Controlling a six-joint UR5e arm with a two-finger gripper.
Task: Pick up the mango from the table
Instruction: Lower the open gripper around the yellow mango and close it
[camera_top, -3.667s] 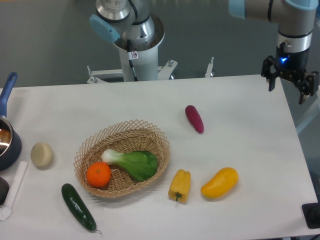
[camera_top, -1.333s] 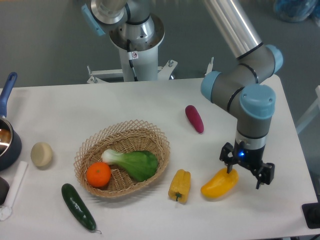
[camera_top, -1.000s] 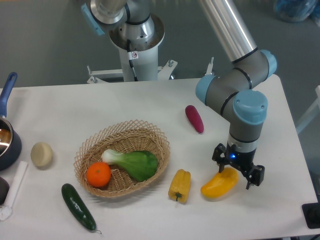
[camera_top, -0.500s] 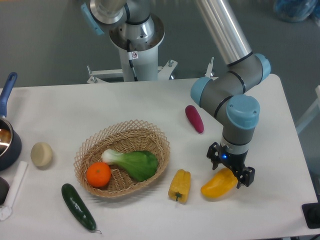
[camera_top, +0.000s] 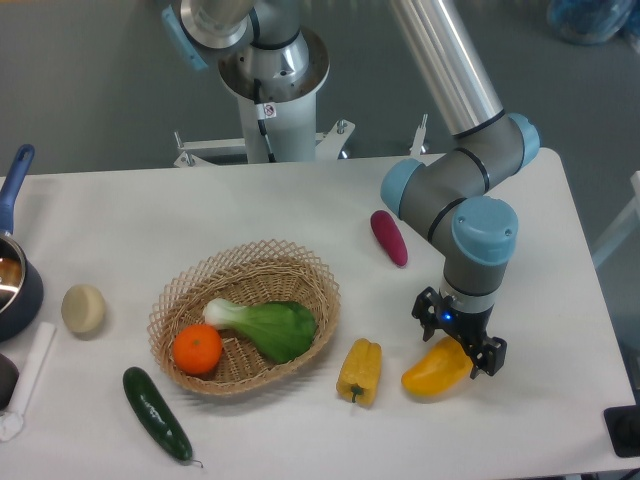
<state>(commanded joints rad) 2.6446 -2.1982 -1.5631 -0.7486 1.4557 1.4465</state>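
On the white table (camera_top: 500, 210): wicker basket (camera_top: 245, 315) left of centre holding orange (camera_top: 197, 349) and bok choy (camera_top: 265, 327); gripper (camera_top: 459, 341) with fingers spread, straddling mango's (camera_top: 434, 369) right end near front edge; yellow pepper (camera_top: 360, 371) just beside

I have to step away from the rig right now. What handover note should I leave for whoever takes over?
Gripper: open, fingers straddling the upper right end of the mango, not closed on it.
Mango: lying on the table, front right, beside the yellow pepper.
Done: arm brought over the mango, fingers either side.
Left: close on the mango and lift it clear of the table.
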